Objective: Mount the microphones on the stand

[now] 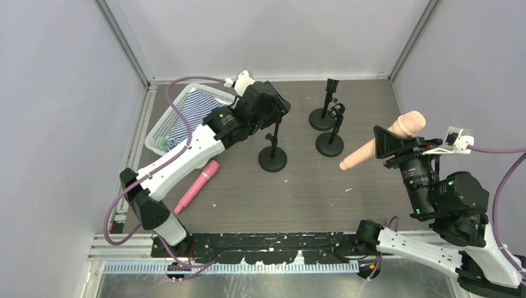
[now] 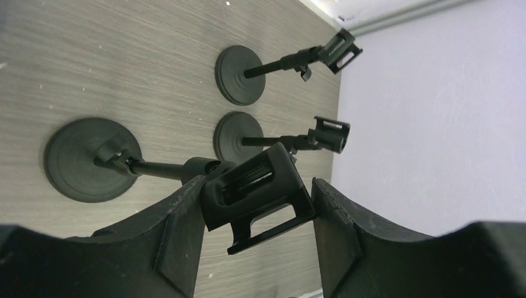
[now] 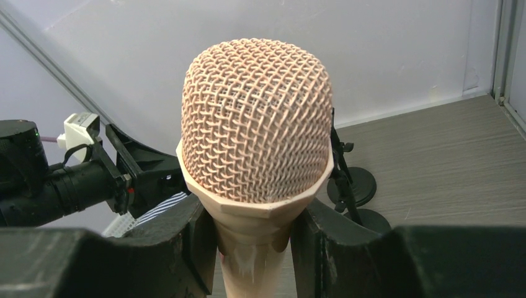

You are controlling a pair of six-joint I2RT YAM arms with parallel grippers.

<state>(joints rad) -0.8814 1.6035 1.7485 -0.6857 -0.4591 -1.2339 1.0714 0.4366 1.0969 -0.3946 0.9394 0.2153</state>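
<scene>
One arm holds a stand, the other holds a mic.
The left gripper [image 2: 257,194] has its fingers pressed on the clip [image 2: 248,179] at the top of the near stand [image 1: 273,159], one finger on each side. The right gripper [image 3: 254,214] squeezes the peach mic [image 3: 255,124] just under its round head, up in the air, with its thin end pointing at the stand. The pink mic [image 1: 198,185] lies flat on the table [image 1: 310,195] beside the left arm, near the white basket [image 1: 162,127]. Behind the held stand sit two more stands [image 1: 322,117], close together.
</scene>
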